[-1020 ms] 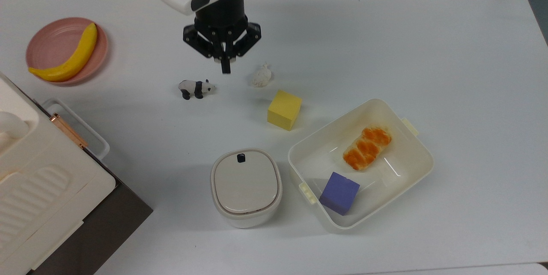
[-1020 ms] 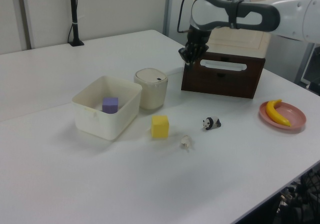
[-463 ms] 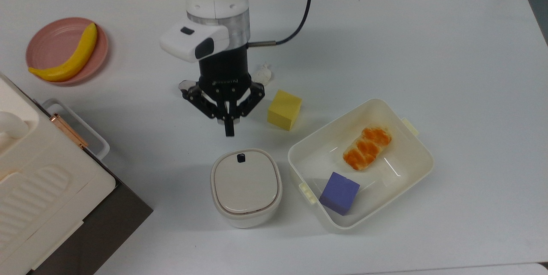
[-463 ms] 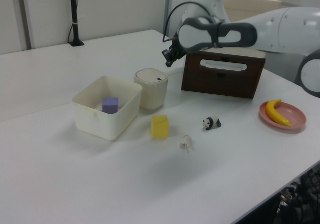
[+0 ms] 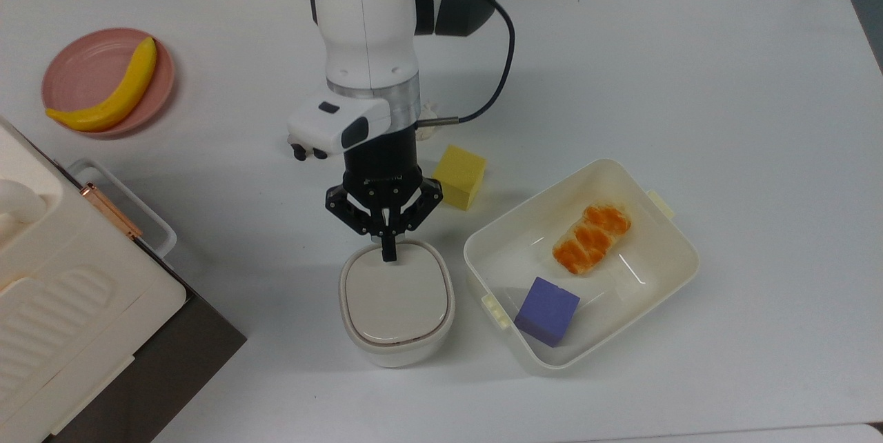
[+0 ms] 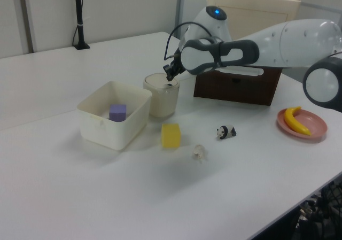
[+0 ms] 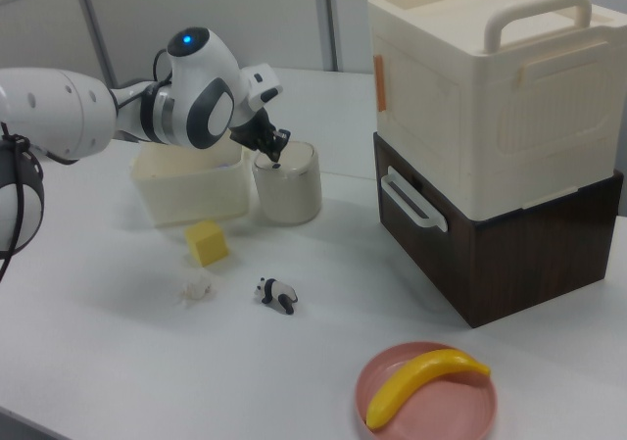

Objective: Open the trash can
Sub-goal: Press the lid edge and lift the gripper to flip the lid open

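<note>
The end effector (image 5: 389,254) points down at a slant with its fingers pressed together, the tip at the far rim of the trash can (image 5: 396,302), seemingly touching the lid where the button sits; the trash can stands on the counter (image 5: 690,84) just beside the cream tub (image 5: 672,270); no writing is readable; two cubes, one yellow (image 5: 459,176), one purple (image 5: 547,310); one banana (image 5: 110,90).

Top view: trash can (image 5: 397,301) at 6 o'clock on the desk (image 5: 724,84), tub (image 5: 672,270) just beside at 3 o'clock, cube (image 5: 458,176) at its 1 o'clock, plate (image 5: 76,70) with banana (image 5: 117,91) at 10 o'clock.
</note>
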You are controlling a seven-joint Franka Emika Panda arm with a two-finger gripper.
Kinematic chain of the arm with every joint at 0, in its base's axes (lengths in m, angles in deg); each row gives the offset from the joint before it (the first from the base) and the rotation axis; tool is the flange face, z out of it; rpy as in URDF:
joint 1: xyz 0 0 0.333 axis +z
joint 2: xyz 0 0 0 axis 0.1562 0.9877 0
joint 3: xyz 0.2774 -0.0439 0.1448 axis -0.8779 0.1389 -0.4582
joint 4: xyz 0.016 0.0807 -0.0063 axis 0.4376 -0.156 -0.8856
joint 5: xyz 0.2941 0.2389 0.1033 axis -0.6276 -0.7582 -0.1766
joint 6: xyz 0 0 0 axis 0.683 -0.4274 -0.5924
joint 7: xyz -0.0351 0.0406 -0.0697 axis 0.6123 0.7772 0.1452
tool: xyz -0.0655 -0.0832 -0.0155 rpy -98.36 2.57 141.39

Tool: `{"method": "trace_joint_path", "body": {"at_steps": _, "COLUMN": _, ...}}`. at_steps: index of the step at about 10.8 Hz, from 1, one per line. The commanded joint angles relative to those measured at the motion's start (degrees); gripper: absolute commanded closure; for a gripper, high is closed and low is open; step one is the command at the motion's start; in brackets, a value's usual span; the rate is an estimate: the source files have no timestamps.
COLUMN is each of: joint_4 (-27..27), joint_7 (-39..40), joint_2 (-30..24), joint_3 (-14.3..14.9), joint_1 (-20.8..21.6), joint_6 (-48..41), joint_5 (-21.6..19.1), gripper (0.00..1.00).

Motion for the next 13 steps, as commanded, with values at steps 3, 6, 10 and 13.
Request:
{"method": "trace_joint_path", "body": {"at_steps": 3, "joint_4": 0.4, "joint_7": 1.2, "joint_2": 2.6, "joint_3": 0.4, "joint_1": 0.4, "joint_6": 4.3, "joint_5": 0.3, "gripper": 1.0}}
{"method": "trace_joint_path", "body": {"at_steps": 6, "joint_4": 0.9, "joint_7": 0.6, "joint_2": 0.5, "joint_3": 0.4, "joint_1": 0.3, "joint_6": 3.9, "joint_5": -0.8, "gripper": 1.0}}
{"method": "trace_joint_path", "body": {"at_steps": 10, "joint_4": 0.9, "joint_7": -2.9, "joint_2": -6.0, "joint_3": 0.9, "joint_1": 0.2, "joint_6": -4.7, "joint_5": -0.5, "gripper": 1.0}}
{"method": "trace_joint_path", "body": {"at_steps": 13, "joint_4": 0.9, "joint_7": -2.5, "joint_2": -11.5, "joint_3": 1.2, "joint_1": -0.3, "joint_6": -18.1, "joint_5": 0.1, "gripper": 1.0}}
